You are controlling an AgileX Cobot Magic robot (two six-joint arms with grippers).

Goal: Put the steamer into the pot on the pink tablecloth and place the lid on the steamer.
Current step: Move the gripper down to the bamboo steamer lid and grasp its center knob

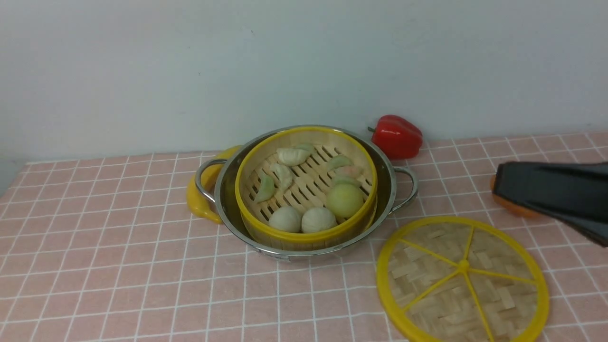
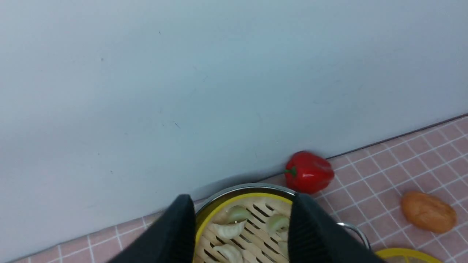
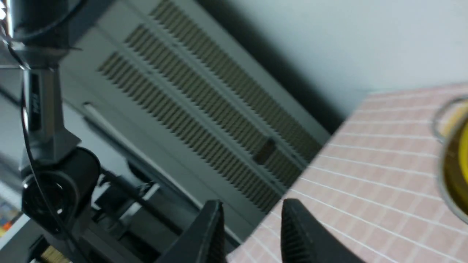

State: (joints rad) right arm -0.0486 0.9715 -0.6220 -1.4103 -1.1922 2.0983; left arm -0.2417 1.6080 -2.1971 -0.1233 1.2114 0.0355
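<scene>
- Already the steamer (image 1: pixel 304 236) sits down inside the pot (image 1: pixel 227 192), with its buns and dumplings in it. I think the first job is done.
- The pot stands on the pink tablecloth (image 1: pixel 118 247), about the middle of the table and toward the far side.
- The lid (image 1: pixel 463 282) is not on yet. It lies flat on the cloth, near me and to the right of the pot, just beside it.
- My right jaws are released, with a gap between them and nothing inside. In the front view they hang over the right side of the table, just past the far edge of the lid.
- My left jaws are spread apart too, and they hold nothing. The left wrist view looks between them at the far part of the steamer. The front view does not show them at all.
- I think about half the work is left. Someone has to pick up the lid, carry it left over the pot, and lay it flat on the yellow rim of the steamer.
- My right jaws are the closer pair to the lid, so that job looks like theirs.
- The red pepper (image 1: pixel 396 136) by the far wall and the orange roll (image 2: pixel 427 212) are not part of this job.
</scene>
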